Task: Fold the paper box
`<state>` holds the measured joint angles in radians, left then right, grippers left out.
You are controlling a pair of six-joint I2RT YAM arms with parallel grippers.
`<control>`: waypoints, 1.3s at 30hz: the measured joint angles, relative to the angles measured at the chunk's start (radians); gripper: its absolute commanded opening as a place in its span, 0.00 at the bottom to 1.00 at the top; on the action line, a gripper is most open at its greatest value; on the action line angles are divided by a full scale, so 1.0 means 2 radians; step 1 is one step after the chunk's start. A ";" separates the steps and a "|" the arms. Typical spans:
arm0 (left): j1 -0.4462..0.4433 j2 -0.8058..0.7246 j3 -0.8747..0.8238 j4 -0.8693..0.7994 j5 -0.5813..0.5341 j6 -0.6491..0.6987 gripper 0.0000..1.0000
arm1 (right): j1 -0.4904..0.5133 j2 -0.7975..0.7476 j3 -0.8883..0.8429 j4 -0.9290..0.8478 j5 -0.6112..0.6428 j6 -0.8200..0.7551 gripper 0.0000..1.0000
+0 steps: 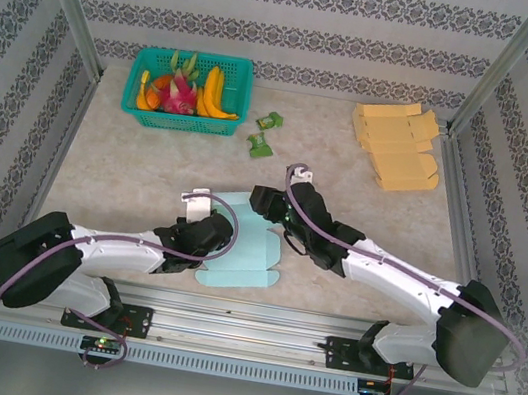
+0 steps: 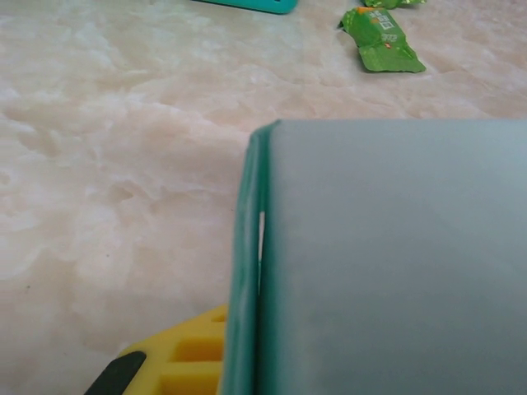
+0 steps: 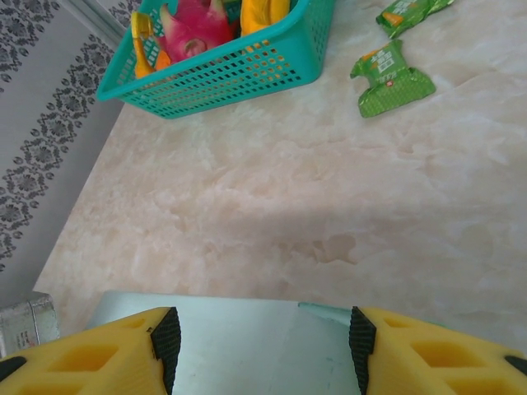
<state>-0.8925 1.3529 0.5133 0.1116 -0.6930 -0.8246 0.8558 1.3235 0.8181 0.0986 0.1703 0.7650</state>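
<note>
The paper box [image 1: 248, 246] is a pale teal sheet lying partly folded at the near middle of the table. My left gripper [image 1: 205, 232] sits at its left side, shut on the sheet. In the left wrist view the box [image 2: 387, 255] rises as a panel with a folded edge, and one yellow finger [image 2: 183, 362] shows beside it; the other finger is hidden behind the paper. My right gripper [image 1: 269, 204] is over the box's far edge. It [image 3: 262, 350] stands open, black pads wide apart, with the flat panel [image 3: 239, 341] beneath them.
A teal basket [image 1: 185, 125] of fruit stands at the back left. Two green packets [image 1: 264, 132] lie right of it, also seen from the right wrist [image 3: 391, 78]. A stack of tan flat boxes [image 1: 400, 144] lies at the back right. Patterned walls enclose the table.
</note>
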 measured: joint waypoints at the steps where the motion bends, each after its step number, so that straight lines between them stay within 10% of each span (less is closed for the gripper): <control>1: 0.000 0.000 0.000 -0.001 -0.003 -0.002 0.00 | 0.000 0.004 0.000 0.005 -0.004 0.004 0.58; 39: -0.007 0.002 0.000 -0.004 0.006 -0.022 0.00 | -0.015 -0.018 -0.078 0.007 -0.008 -0.041 0.60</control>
<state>-0.9073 1.3563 0.5125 0.1040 -0.6807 -0.8680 0.8265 1.2881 0.6617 0.1120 0.1543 0.6827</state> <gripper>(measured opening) 0.108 0.600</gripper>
